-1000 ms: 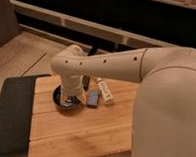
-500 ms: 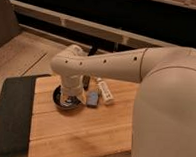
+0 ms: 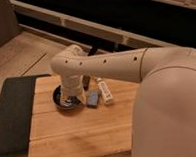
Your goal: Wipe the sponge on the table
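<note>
My tool hangs over the black bowl, jaws apart and holding nothing (whether they touch the bowl I cannot tell). Over the last second nothing has shifted. The sponge lies flat on the worktop, just beside the bowl, between it and the white strip. By my judgement, no wiping stroke is under way.

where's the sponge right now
In the camera view the sponge lies on the wooden table, between the black bowl on its left and the white dotted strip on its right; the gripper hangs over the bowl.
</note>
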Tool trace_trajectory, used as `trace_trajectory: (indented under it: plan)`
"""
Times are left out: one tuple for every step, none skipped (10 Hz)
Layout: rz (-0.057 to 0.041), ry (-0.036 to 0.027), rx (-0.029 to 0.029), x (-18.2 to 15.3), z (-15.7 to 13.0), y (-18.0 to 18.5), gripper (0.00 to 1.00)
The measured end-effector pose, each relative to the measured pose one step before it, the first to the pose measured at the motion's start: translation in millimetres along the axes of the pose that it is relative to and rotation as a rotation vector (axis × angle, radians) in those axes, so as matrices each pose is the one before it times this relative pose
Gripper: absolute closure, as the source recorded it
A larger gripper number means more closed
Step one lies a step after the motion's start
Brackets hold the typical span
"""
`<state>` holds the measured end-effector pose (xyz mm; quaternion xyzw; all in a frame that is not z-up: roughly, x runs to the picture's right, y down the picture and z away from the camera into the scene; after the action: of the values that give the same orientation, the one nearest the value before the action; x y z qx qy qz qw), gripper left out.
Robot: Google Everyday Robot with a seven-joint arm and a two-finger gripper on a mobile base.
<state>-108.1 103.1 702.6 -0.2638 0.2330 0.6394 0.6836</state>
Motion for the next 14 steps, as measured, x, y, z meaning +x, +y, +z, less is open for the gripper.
trace_trajectory:
  plan:
    - [-0.00001,-0.00005,-0.00002,0.00,-0.03,-0.01,0.35]
    - [-0.00005,0.00004,0.00006,0.02,0.02,0.00,0.35]
    - [0.00004,0.00000,-0.00003,-0.01,0.00,0.00,0.35]
    - [0.00000,-0.00005,-0.00002,-0.02,-0.02,0.01,0.35]
    - [-0.00003,0.00006,0.00007,0.03,0.02,-0.03,0.35]
    - [0.00001,0.00001,-0.00005,-0.01,0.01,0.03,0.35]
    - [-0.00036,-0.00316,-0.00037,-0.87,-0.03,-0.23,0.35]
    - [0.00097,-0.00305,-0.00327,-1.12,-0.20,0.17,0.35]
    - [-0.00695,-0.03235,-0.02712,-10.55,-2.68,1.17,0.35]
    - [-0.02158,-0.05483,-0.04527,-15.91,-8.00,2.60,0.35]
    - [-0.03158,-0.06544,-0.04998,-16.55,-11.98,2.82,0.35]
    - [-0.03567,-0.07875,-0.05452,-16.56,-17.06,0.89,0.35]
    - [-0.02687,-0.08334,-0.04848,-14.58,-19.10,-4.98,0.35]
    - [-0.01749,-0.05219,-0.02477,-9.01,-12.04,-2.83,0.35]
